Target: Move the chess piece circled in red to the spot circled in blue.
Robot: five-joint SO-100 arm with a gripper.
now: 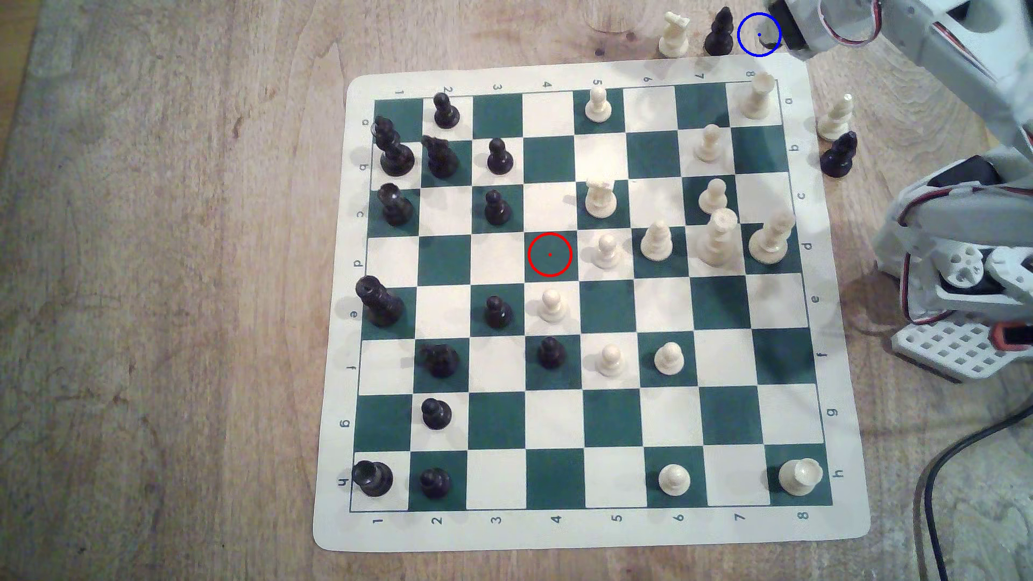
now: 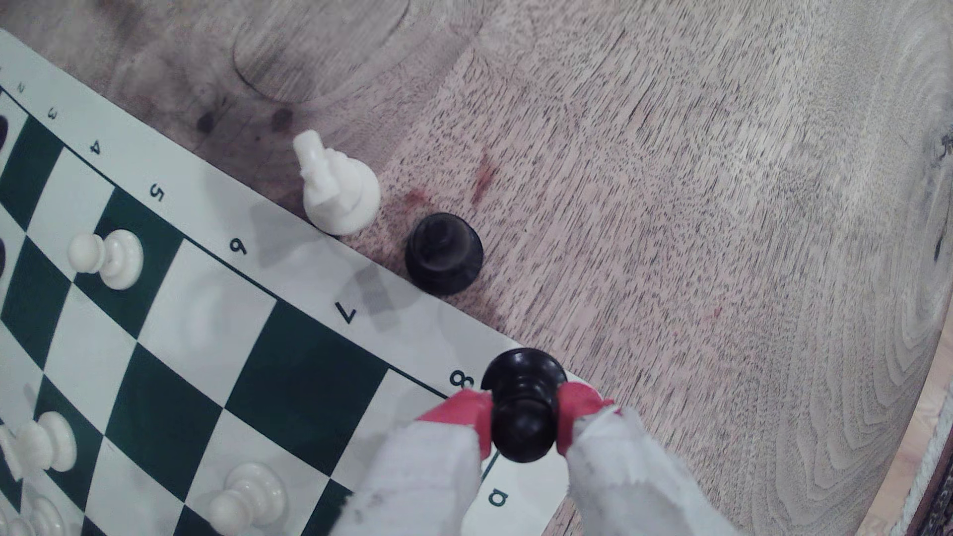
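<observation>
At the far corner of the chess mat, by the printed 8 and the file letter a, the gripper pinches the black pawn at its neck between two red-tipped fingers. The base of the pawn points away from the wrist camera, over the mat's edge. Whether the base touches the mat or hangs above it, cannot tell. In the exterior view the red ring on the board encloses a bare green square; the arm reaches in at the counter's far edge beside the blue ring.

Risks, as judged:
- Grip is on the narrow neck of a glossy piece; a slip or twist could drop or tilt it.
- Setting the base half on the mat edge, half on wood, would tip it.
- The black bishop stands on the bare wood just beside the blue ring; the white knight is next along. A drift that way, or fingers opening wide, could knock the bishop.

Open room: bare wooden counter beyond the mat corner, away from the bishop, is open. Tight sides are the bishop and the mat edge. The white rook on the corner square sits near the arm's path, so retreat is safest upward.
</observation>
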